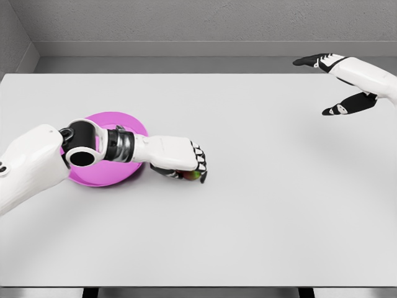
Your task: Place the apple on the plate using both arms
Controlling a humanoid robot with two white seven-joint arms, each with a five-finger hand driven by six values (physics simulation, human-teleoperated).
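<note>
— While my left hand [180, 158] lies over it, which way does the apple [186, 174] point?

— Can't tell; only a sliver shows, on the surface [260, 205] just right of the plate [115, 121]. My fingers [200, 162] curl down around it, forearm crossing the plate. My right hand [338, 84] hovers far right, fingers spread.
</note>
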